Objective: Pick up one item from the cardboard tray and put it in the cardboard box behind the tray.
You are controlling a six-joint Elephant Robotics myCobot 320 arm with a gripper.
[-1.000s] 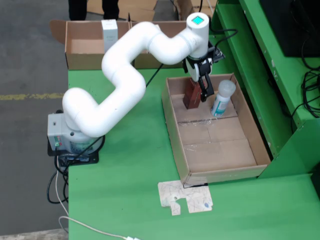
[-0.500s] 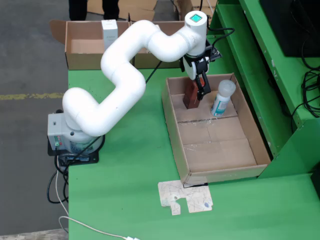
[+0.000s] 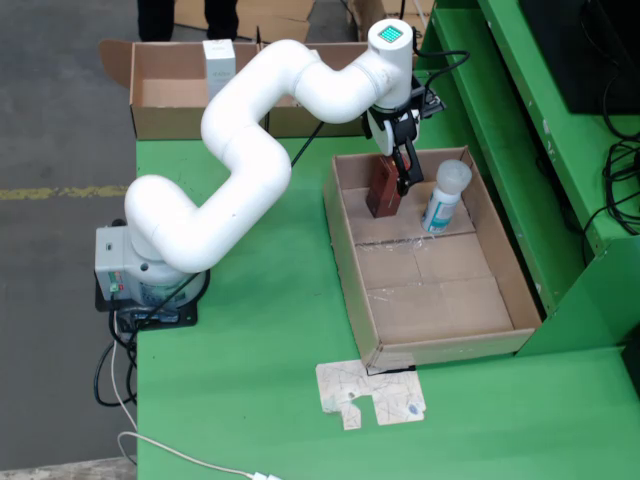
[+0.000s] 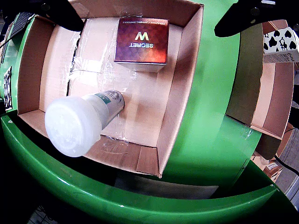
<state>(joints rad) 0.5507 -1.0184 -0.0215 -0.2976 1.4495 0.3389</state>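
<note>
Two items in tray (image 3: 349,252): box (image 4: 141,40), bottle (image 4: 84,120).

In the gripper's view, the dark red box (image 4: 141,40) at the far end of the tray (image 4: 184,70) carries a large "W" and the word "SECRET", both upside down. A line of smaller print along its far edge is too fine to read. The bottle (image 4: 91,116) to its left bears a green label whose print cannot be read.
</note>
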